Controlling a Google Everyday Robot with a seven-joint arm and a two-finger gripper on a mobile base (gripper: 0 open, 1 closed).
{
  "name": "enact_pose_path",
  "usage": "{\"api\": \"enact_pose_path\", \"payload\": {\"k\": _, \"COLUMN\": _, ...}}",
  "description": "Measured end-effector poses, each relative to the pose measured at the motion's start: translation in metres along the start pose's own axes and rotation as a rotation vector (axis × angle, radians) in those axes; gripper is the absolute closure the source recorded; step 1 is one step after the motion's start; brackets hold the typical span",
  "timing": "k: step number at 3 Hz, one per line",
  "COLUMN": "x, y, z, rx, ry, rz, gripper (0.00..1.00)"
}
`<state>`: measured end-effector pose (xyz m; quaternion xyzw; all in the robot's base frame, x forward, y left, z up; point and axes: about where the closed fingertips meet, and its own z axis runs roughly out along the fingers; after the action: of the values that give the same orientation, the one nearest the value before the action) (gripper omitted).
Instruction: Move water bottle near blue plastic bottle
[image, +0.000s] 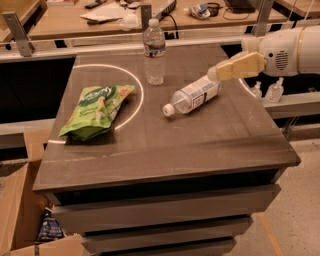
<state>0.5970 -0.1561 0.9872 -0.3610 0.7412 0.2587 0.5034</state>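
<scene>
The water bottle (154, 51) stands upright at the back middle of the table; it is clear and ribbed, with a white cap and a dark label band. The blue plastic bottle (193, 96) lies on its side to the right of centre, cap pointing to the front left, with a large white printed label. My gripper (216, 74), tan on a white arm, reaches in from the right. Its tip is at the base end of the lying blue plastic bottle. It is well to the right of the water bottle and holds nothing that I can see.
A green snack bag (96, 109) lies on the left of the dark table (165, 145), inside a white circle line. Small bottles (274, 91) stand on a ledge at the right. A cardboard box (20, 210) sits on the floor at the left.
</scene>
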Motion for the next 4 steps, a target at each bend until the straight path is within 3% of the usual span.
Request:
{"api": "enact_pose_path", "payload": {"k": 1, "x": -0.015, "y": -0.017, "z": 0.025, "rx": 0.046, "ry": -0.119, "rz": -0.048, "gripper": 0.00}}
{"api": "enact_pose_path", "payload": {"k": 2, "x": -0.027, "y": -0.029, "z": 0.042, "rx": 0.096, "ry": -0.185, "rz": -0.085, "gripper": 0.15}}
{"api": "enact_pose_path", "payload": {"k": 4, "x": -0.047, "y": -0.058, "z": 0.067, "rx": 0.248, "ry": -0.243, "rz": -0.111, "gripper": 0.61}}
